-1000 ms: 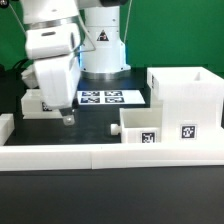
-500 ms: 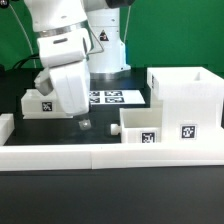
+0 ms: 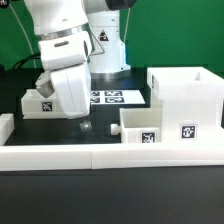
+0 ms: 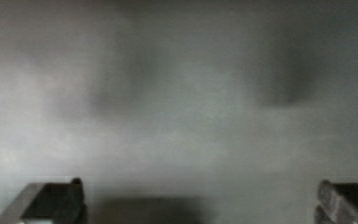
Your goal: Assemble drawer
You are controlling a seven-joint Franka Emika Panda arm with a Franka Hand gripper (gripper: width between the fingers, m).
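The drawer's tall white housing (image 3: 186, 96) stands at the exterior view's right, with a tag low on its front. One small open-top tray (image 3: 140, 125) with a tag sits against the housing's left side. The second tray (image 3: 33, 102) with a tag sits at the exterior view's left, partly hidden behind my arm. My gripper (image 3: 82, 124) points down just above the black table, between the two trays. It is open and empty. The wrist view shows only blurred dark table between my fingertips (image 4: 51, 203), and my gripper (image 4: 201, 205) holds nothing.
The marker board (image 3: 112, 98) lies flat behind my gripper, in front of the robot base (image 3: 105, 50). A long low white bar (image 3: 110, 155) runs along the front edge. A small white block (image 3: 5, 125) sits at the far left.
My gripper has moved toward the exterior view's right, away from the left tray and closer to the tray beside the housing. It has hardly moved in the last half second.
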